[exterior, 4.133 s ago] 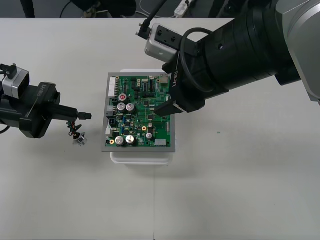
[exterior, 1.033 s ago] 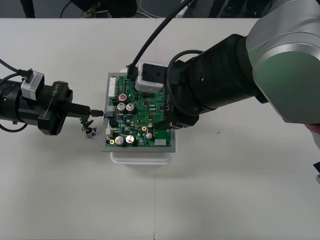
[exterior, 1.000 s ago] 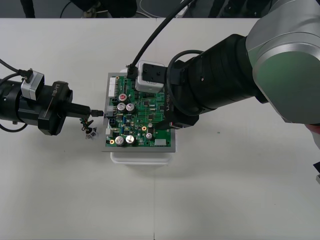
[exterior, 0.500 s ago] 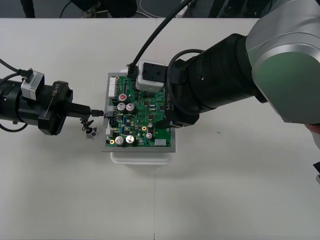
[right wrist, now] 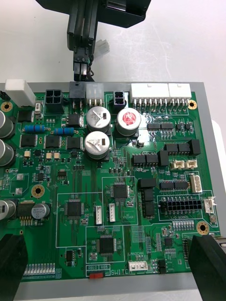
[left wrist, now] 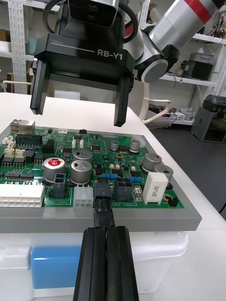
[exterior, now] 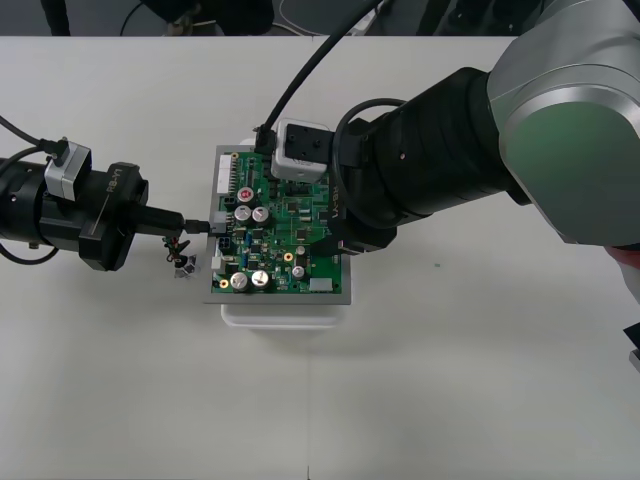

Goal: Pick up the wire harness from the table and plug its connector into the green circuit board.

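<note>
The green circuit board [exterior: 285, 230] lies on its white base [exterior: 283, 315] mid-table. My left gripper [exterior: 192, 226] reaches in from the left and is shut on the harness's black plug [left wrist: 102, 203]. The plug's front end meets a black header [left wrist: 102, 189] on the board's left edge; how deep it sits I cannot tell. The harness wires and clear plastic connector hang just under the left fingers, beside the board. My right gripper [exterior: 320, 225] hovers open over the board, its fingers [right wrist: 207, 263] far apart. The left wrist view has this right gripper [left wrist: 77, 101] above the board's far side.
The right arm's thick dark links [exterior: 440, 150] cross the table from the right above the board's right half. Bare light table [exterior: 420, 400] spreads in front of and to the right of the board. Tall capacitors [exterior: 251, 213] stand near the header.
Since four seconds ago the left gripper carried the harness right, up to the board's left edge, and the right gripper came down a little over the board. In the last second, almost nothing moved.
</note>
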